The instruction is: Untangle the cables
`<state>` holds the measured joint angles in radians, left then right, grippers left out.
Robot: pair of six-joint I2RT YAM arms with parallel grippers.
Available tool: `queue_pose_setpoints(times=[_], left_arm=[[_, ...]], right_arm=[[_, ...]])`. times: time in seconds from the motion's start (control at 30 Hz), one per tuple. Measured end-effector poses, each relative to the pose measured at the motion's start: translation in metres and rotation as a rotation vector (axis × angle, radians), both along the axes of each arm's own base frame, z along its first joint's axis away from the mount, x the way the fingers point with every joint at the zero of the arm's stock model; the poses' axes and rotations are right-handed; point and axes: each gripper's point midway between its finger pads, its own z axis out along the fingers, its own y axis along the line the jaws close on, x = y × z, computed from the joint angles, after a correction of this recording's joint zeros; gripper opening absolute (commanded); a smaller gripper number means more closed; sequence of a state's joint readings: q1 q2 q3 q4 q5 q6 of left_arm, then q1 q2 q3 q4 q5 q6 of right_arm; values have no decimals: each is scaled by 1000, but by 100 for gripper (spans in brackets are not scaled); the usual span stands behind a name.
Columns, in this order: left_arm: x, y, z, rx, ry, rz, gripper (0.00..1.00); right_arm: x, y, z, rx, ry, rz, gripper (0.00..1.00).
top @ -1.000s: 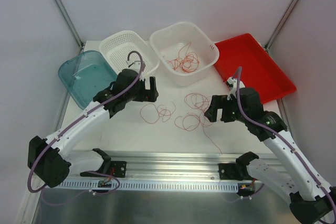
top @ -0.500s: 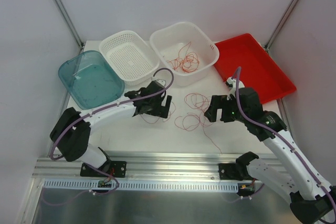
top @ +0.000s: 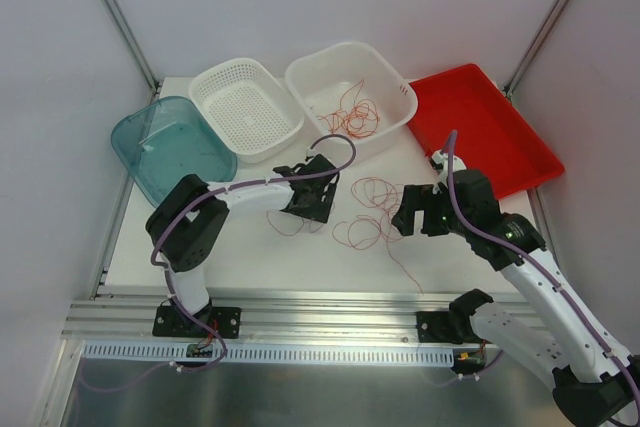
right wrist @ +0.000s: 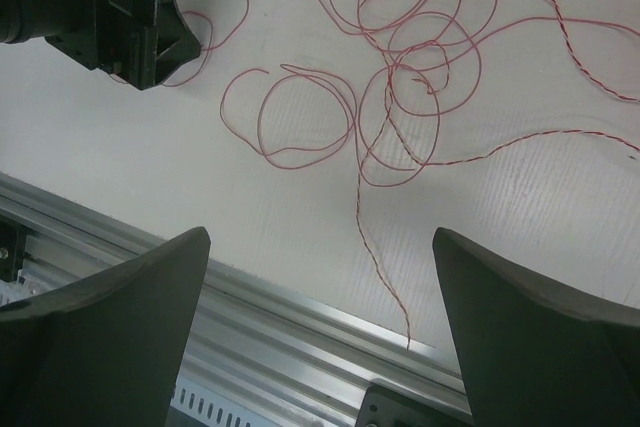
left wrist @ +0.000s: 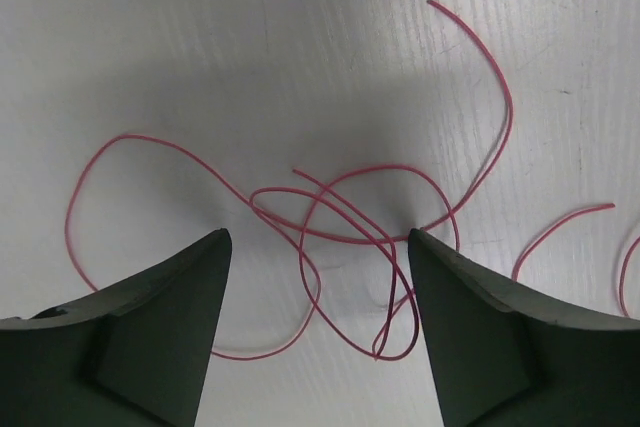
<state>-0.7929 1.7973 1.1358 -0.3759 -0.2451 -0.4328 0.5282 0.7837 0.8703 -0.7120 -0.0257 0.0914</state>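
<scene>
Thin red cables lie on the white table. A small bunch of loops (top: 297, 223) lies under my left gripper (top: 312, 203) and shows close up in the left wrist view (left wrist: 354, 240). A bigger tangle (top: 365, 215) lies right of it and shows in the right wrist view (right wrist: 405, 77), with one long tail (right wrist: 385, 277) running to the table's front edge. My left gripper (left wrist: 317, 237) is open and low, with the loops between its fingers. My right gripper (top: 405, 219) is open and empty (right wrist: 320, 237), held above the table beside the bigger tangle.
At the back stand a teal bin (top: 170, 147), a white perforated basket (top: 245, 107), a white tub (top: 392, 87) holding more red strands (top: 352, 119), and a red tray (top: 480, 132). An aluminium rail (top: 320, 307) runs along the table's front edge.
My left arm has swung right and forward from beside the basket, ending low over the small loops. My right arm has hardly moved.
</scene>
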Motion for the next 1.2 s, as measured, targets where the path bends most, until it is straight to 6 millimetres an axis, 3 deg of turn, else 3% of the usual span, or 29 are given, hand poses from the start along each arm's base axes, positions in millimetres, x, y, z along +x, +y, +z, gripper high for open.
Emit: queue_pose_setpoints(times=[0.07, 0.17, 0.2, 0.23, 0.4, 0.5, 0.7, 0.97, 1.1, 1.2], left_arm=[[-1, 0, -6, 9, 12, 1, 60], [0, -2, -6, 1, 13, 5, 27], [0, -2, -6, 1, 13, 6, 11], [0, -2, -6, 2, 14, 5, 2], [-1, -1, -2, -1, 8, -1, 0], [-1, 0, 14, -27, -19, -4, 0], [1, 0, 88, -136, -156, -35, 0], [17, -1, 221, -261, -413, -111, 0], [29, 10, 281, -293, -529, -128, 0], [49, 31, 325, -307, -624, -93, 0]], right_arm=[[0, 0, 0, -2, 0, -1, 99], [1, 0, -1, -6, 1, -1, 100], [1, 0, -1, -7, 3, -1, 99], [1, 0, -2, -8, 5, -1, 100], [1, 0, -3, -11, 10, -1, 100], [2, 0, -4, -13, 13, -1, 100], [2, 0, -5, -16, 18, -1, 100], [3, 1, -6, -16, 20, -2, 100], [3, 1, -5, -14, 20, -4, 99], [2, 1, -5, -13, 20, -4, 100]])
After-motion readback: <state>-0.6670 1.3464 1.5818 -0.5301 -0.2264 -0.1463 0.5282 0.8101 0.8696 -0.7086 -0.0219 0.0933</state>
